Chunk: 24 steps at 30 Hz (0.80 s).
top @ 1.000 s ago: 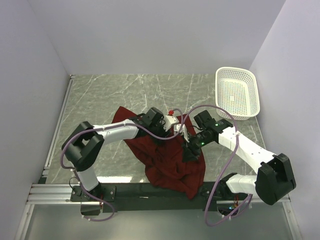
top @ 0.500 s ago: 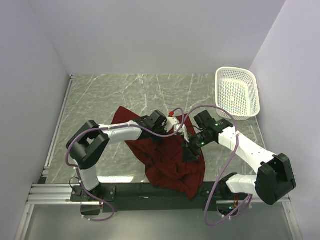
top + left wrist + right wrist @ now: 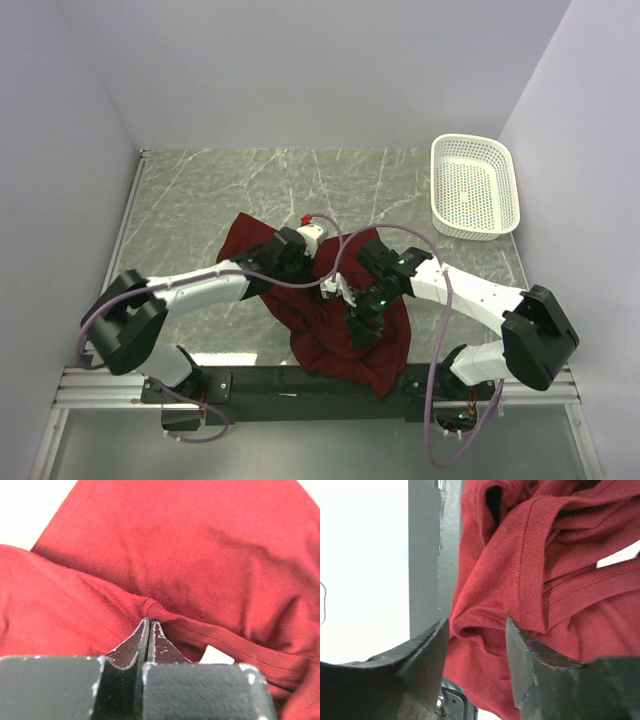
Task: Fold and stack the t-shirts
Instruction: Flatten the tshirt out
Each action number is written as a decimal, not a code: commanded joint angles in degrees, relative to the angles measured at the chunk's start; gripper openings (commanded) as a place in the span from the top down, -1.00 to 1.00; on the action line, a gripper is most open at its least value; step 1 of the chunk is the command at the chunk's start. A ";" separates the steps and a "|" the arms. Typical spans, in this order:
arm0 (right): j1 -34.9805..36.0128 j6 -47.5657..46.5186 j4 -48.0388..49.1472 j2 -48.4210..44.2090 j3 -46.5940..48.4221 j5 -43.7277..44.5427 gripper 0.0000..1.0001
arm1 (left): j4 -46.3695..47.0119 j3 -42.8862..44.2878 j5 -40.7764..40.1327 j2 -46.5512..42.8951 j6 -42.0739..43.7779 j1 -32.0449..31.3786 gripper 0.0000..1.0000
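The maroon t-shirt (image 3: pixel 318 345) lies crumpled at the middle of the table, and its lower part hangs over the near edge. My left gripper (image 3: pixel 333 289) is over its middle. In the left wrist view that left gripper (image 3: pixel 150 622) is shut on a puckered fold of the t-shirt (image 3: pixel 200 555) beside a stitched hem. My right gripper (image 3: pixel 360 320) hovers just right of it. In the right wrist view this right gripper (image 3: pixel 476 632) is open, with a rounded fold of the t-shirt (image 3: pixel 495 565) between its fingers. The ribbed collar and a white tag (image 3: pixel 620 555) lie nearby.
A white mesh basket (image 3: pixel 505 190) stands at the back right corner. A dark rail (image 3: pixel 250 382) runs along the near table edge, under the hanging cloth, and shows as a grey strip (image 3: pixel 425 555) in the right wrist view. Walls close in on three sides.
My left gripper has shut on the shirt and its arm has swung left and nearer. The right gripper has moved left over the shirt, and its jaws have widened a little.
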 commanded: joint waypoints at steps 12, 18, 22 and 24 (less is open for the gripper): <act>1.88 5.96 3.99 5.69 3.74 4.17 -0.15 | 3.46 -4.83 -5.28 -18.11 -10.48 0.14 0.99; -1.44 4.91 2.94 -0.37 4.61 3.12 -0.14 | 1.70 -5.27 -6.60 -22.25 -10.83 1.45 0.99; -3.48 5.17 2.75 -1.51 4.18 2.85 -0.15 | 0.82 -5.45 -6.51 -23.74 -10.91 2.16 0.99; -3.39 5.78 3.81 -1.17 3.30 2.68 -0.16 | 0.73 -5.45 -6.78 -24.71 -11.18 2.25 0.99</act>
